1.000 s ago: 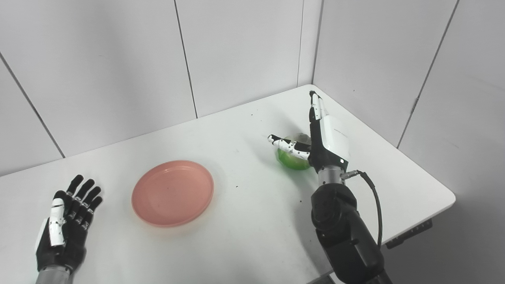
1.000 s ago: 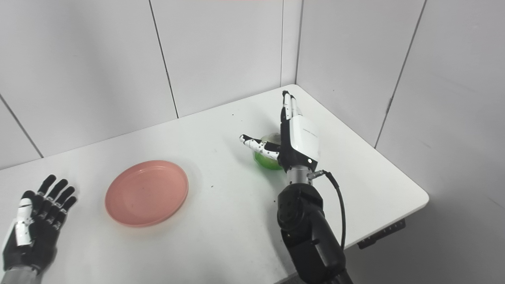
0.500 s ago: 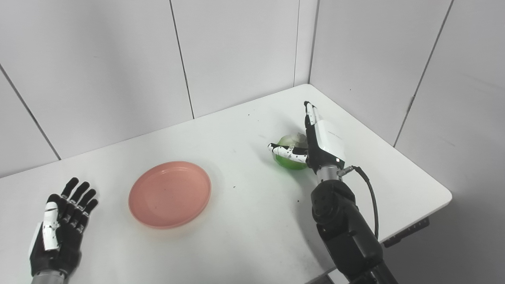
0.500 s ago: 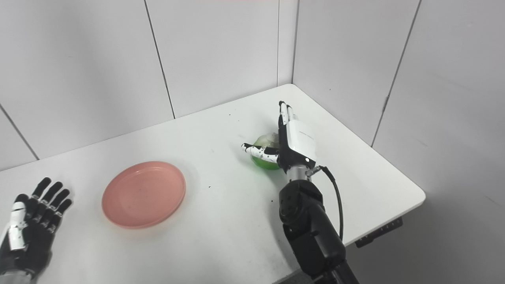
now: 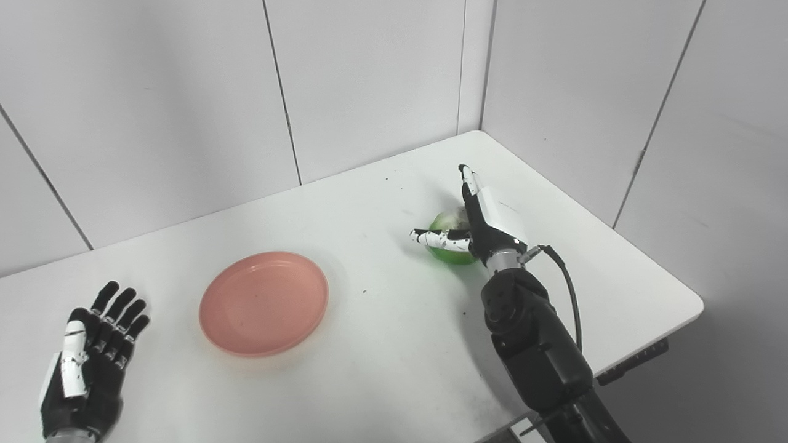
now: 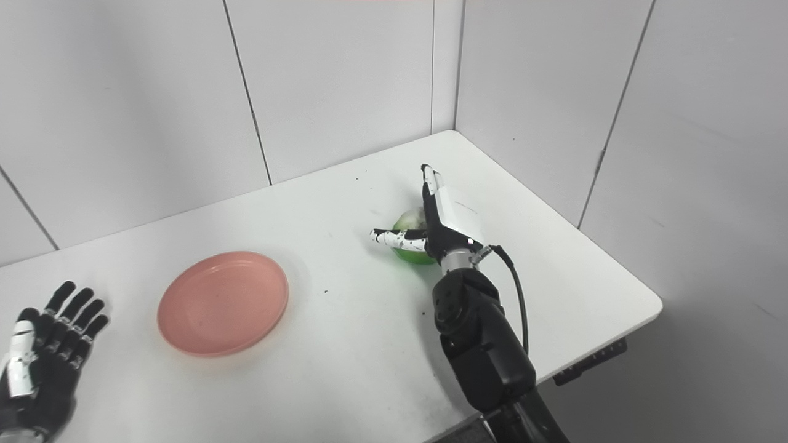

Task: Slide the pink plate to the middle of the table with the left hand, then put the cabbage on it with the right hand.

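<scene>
Cabbage (image 5: 448,245): round, glossy green, seemingly pale-topped.

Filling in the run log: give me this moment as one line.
left robot hand: open, idle | right robot hand: open, at cabbage, not grasped | pink plate: empty | table

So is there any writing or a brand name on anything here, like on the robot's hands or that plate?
None can be read.
Right hand: a faint grey mark on its white back cover, too small and blurred to read.
Left hand, pink plate, cabbage, table: no writing visible.
</scene>
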Robot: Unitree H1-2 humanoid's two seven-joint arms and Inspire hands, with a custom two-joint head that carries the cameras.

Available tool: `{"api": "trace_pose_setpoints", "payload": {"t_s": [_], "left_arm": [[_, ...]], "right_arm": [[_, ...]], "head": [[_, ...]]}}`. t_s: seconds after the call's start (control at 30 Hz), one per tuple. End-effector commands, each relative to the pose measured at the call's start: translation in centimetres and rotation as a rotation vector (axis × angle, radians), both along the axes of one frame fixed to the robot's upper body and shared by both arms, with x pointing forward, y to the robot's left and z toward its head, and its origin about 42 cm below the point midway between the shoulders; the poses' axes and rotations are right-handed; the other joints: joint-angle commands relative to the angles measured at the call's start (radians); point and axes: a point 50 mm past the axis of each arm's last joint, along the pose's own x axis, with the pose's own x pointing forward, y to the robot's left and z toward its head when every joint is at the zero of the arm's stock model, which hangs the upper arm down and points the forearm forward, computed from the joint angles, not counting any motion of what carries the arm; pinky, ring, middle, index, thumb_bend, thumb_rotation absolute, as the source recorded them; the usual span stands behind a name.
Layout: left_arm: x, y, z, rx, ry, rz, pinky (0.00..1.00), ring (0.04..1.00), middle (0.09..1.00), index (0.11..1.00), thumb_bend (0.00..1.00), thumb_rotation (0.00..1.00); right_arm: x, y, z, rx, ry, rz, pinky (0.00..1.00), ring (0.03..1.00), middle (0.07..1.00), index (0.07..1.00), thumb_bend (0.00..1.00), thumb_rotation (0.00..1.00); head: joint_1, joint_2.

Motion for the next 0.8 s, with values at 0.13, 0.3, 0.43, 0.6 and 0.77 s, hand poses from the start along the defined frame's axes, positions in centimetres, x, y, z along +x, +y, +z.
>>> {"api": "trace_pose_setpoints", "payload": {"t_s": [0.13,0.3,0.43,0.6,0.77], "left_arm": [[-1.8,1.2,-2.9,0.002,0.129,0.013,0.91,0.893,0.899,0.882,0.41,1.0],[-1.9,1.3,-2.8,-0.008,0.133,0.011,0.91,0.893,0.9,0.885,0.41,1.0],[-1.9,1.3,-2.8,-0.009,0.133,0.011,0.91,0.891,0.899,0.884,0.42,1.0],[-2.0,1.4,-2.7,-0.007,0.131,0.006,0.91,0.889,0.894,0.877,0.41,1.0],[-2.0,1.4,-2.7,-0.007,0.133,0.009,0.91,0.889,0.893,0.877,0.42,1.0]], "right_arm": [[0.9,-1.0,2.7,0.011,-0.033,0.03,0.76,0.911,0.982,1.0,1.0,0.53],[0.7,-1.8,2.8,0.017,0.0,0.05,0.78,0.92,0.98,1.0,1.0,0.51],[0.7,-2.3,2.8,0.033,0.011,0.047,0.79,0.923,0.98,0.998,1.0,0.49],[0.9,-3.0,2.8,0.039,0.045,0.05,0.81,0.926,0.969,0.987,1.0,0.45],[1.0,-3.5,2.8,0.043,0.077,0.072,0.84,0.928,0.954,0.975,1.0,0.43]], "head": [[0.0,0.007],[0.002,0.013],[0.002,0.015],[0.002,0.02],[0.003,0.022]]}}
